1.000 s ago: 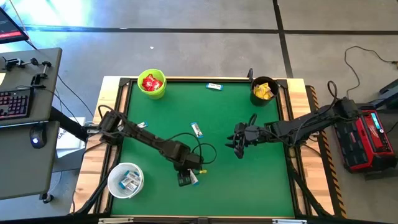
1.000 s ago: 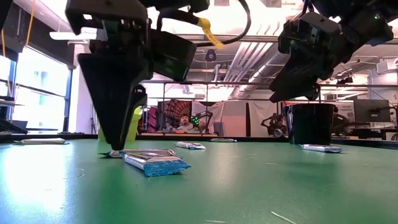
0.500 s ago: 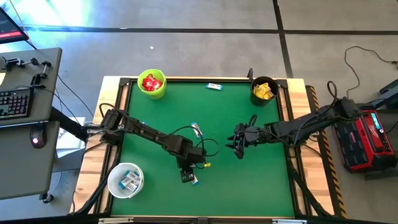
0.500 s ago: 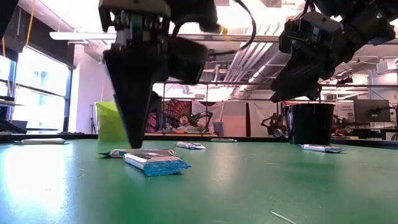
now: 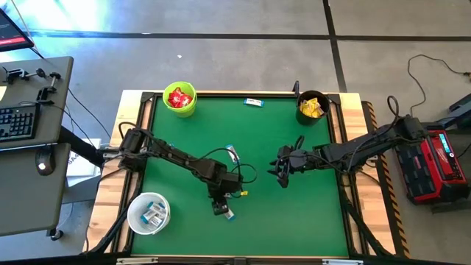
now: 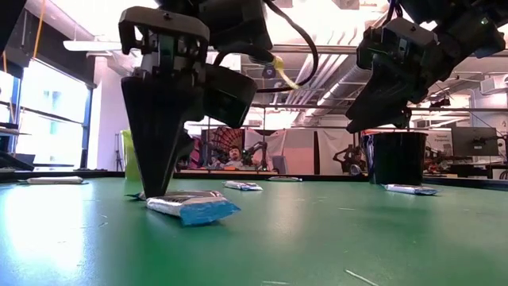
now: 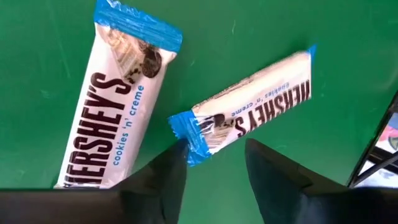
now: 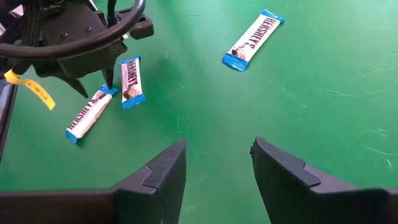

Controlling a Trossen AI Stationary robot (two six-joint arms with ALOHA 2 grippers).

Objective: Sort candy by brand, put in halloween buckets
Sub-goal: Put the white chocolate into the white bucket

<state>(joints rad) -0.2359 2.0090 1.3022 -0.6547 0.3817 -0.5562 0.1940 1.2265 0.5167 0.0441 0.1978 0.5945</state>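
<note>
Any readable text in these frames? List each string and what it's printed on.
"HERSHEY'S cookies 'n' creme": larger white-and-blue wrapped candy bar, left wrist view.
"HERSHEY'S cookies 'n' creme": second white-and-blue bar, lying at the left gripper fingertips.
"HERSHEY'S": lone white-and-blue bar, right wrist view; smaller print unreadable.
Red and yellow packets in the buckets, and the yellow cable tag: too small to read.

Your tabletop wears a smooth, slightly glossy green cover that looks like vinyl, faintly scuffed, framed by pale bare wood. The bars lie in smooth, slightly glossy white-and-blue wrappers with crimped ends. The left end effector has matt black fingers that look like plastic; the right end effector looks the same. The green bucket, black bucket and white bucket look like smooth plastic, the white one translucent.
</note>
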